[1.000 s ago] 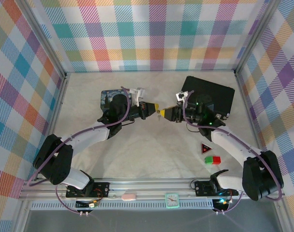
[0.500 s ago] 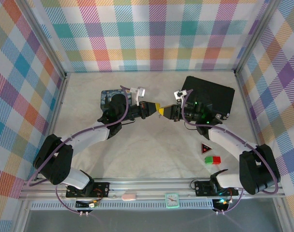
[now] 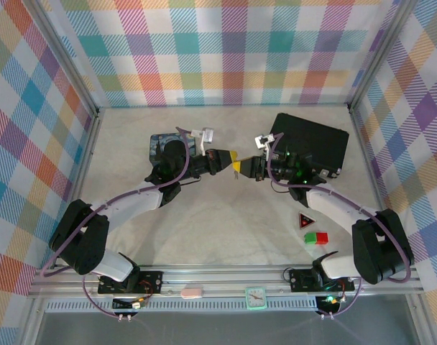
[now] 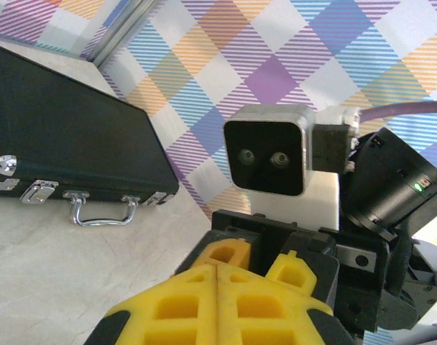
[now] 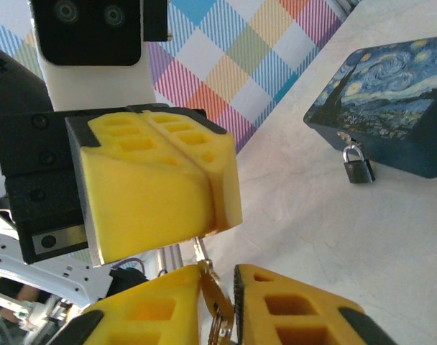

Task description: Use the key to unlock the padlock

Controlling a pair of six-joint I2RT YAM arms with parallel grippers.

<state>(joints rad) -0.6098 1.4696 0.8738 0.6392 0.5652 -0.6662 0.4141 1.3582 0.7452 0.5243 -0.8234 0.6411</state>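
Our left gripper (image 5: 214,201) has its yellow pads pressed flat together. The thin shank of the key (image 5: 211,302) comes out at their tip, so the key is pinched there. The rest of the key reaches down into the narrow gap between the fingers (image 5: 161,313) of our right gripper (image 5: 218,284). We cannot tell whether that pair presses on it. Both grippers meet tip to tip above the table (image 5: 326,237). Well apart from them, the padlock (image 5: 357,169) hangs by its shackle at the front of the painted tin (image 5: 391,108). A black case (image 4: 67,136) lies behind our right arm.
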